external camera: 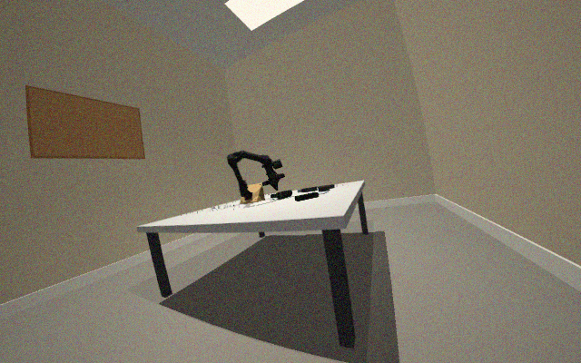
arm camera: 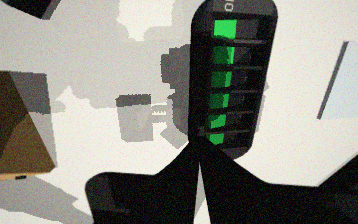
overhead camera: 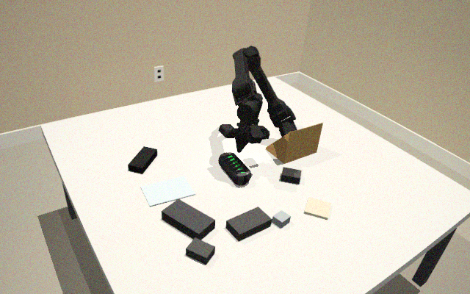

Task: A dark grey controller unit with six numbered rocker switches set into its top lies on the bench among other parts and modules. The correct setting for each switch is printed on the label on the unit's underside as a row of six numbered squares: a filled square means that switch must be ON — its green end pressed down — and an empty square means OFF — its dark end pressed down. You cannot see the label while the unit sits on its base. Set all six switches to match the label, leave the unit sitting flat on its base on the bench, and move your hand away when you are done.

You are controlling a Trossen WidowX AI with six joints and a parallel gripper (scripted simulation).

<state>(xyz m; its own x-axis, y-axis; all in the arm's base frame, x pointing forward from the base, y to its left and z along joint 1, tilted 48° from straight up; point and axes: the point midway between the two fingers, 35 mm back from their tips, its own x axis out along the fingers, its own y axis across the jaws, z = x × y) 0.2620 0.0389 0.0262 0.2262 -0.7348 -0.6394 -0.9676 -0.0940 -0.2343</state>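
Observation:
The dark grey controller unit (overhead camera: pixel 234 169) (external camera: pixel 284 194) (arm camera: pixel 196 65) sits on its base on the bench (overhead camera: pixel 103 147), its six switches facing up. In the wrist view the green ends are on the left; the switch nearest the ON mark has the widest, brightest green, and the other five show darker or narrower green. Exact tilts are hard to tell. The underside label is hidden. My gripper (overhead camera: pixel 239 150) (external camera: pixel 277 188) (arm camera: pixel 199 141) is shut and empty. Its tips are above the bench near the unit's end away from the ON mark, overlapping that end in the wrist view.
A brown angled stand (overhead camera: pixel 302 144) (external camera: pixel 253 193) (arm camera: pixel 5 120) is beside the arm. A small dark block (overhead camera: pixel 291 176) lies near the unit. A pale blue sheet (overhead camera: pixel 168 191) (arm camera: pixel 357 80), larger dark blocks, a grey block (overhead camera: pixel 281 218) and a tan tile (overhead camera: pixel 318 208) lie around.

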